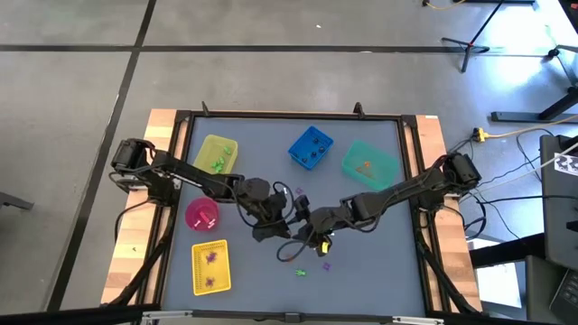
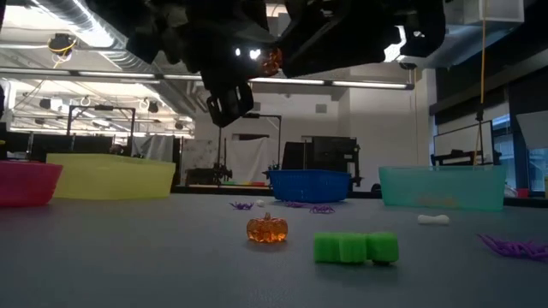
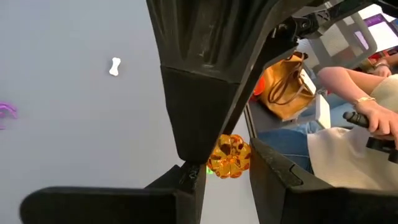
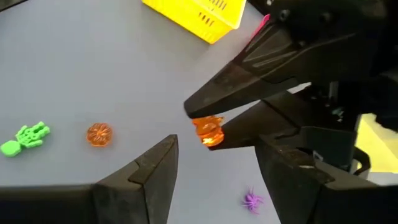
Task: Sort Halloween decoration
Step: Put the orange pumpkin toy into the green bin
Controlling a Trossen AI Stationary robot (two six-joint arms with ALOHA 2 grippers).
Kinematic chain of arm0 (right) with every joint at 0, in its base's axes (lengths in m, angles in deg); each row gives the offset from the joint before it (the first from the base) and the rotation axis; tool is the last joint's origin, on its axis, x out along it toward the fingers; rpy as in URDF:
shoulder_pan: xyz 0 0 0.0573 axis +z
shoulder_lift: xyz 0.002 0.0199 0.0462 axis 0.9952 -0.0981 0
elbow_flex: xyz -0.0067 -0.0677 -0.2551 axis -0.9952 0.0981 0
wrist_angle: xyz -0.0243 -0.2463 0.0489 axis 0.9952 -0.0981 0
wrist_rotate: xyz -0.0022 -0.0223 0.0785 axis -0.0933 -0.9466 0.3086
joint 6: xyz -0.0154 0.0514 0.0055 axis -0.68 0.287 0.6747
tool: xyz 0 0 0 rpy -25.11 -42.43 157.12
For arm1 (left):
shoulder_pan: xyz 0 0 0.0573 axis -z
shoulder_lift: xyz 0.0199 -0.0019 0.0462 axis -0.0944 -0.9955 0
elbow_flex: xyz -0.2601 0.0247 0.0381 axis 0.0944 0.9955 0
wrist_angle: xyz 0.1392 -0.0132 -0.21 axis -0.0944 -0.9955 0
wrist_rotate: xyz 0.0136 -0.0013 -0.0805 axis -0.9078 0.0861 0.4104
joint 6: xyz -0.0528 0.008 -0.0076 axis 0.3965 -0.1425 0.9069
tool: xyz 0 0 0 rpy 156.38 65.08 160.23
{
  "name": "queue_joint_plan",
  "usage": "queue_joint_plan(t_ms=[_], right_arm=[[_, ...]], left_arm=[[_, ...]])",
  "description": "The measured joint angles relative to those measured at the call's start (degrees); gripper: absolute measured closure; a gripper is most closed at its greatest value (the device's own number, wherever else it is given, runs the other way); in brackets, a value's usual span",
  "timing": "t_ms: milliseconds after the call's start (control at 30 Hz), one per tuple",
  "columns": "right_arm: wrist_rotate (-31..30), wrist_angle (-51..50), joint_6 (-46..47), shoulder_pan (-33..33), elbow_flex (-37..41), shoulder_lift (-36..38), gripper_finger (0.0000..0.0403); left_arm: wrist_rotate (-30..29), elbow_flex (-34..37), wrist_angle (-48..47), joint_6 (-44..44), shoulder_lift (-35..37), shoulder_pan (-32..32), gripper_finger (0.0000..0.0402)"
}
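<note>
- An orange pumpkin is clamped in the left gripper, above the tabletop.
- The right gripper, fingers apart, is held just beside it.
- A second pumpkin lies below.

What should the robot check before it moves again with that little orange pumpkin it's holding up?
1. Left gripper pinches the orange pumpkin: ok.
2. Pumpkin is lifted off the table: ok.
3. Right gripper is open and faces the pumpkin: ok.
4. Pumpkin sits between the right fingers: not ok, it is ahead of them.
5. Grip is firm enough: cannot tell.
</note>
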Motion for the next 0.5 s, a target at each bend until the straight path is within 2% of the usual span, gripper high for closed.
queue_joint_plan(t_ms=[500], right_arm=[[3.0, 4.6, -3.9, 0.0, 0.0, 0.0, 0.0182]], left_arm=[[-0.7, -0.1, 2.2, -0.6, 0.1, -0.1, 0.0323]])
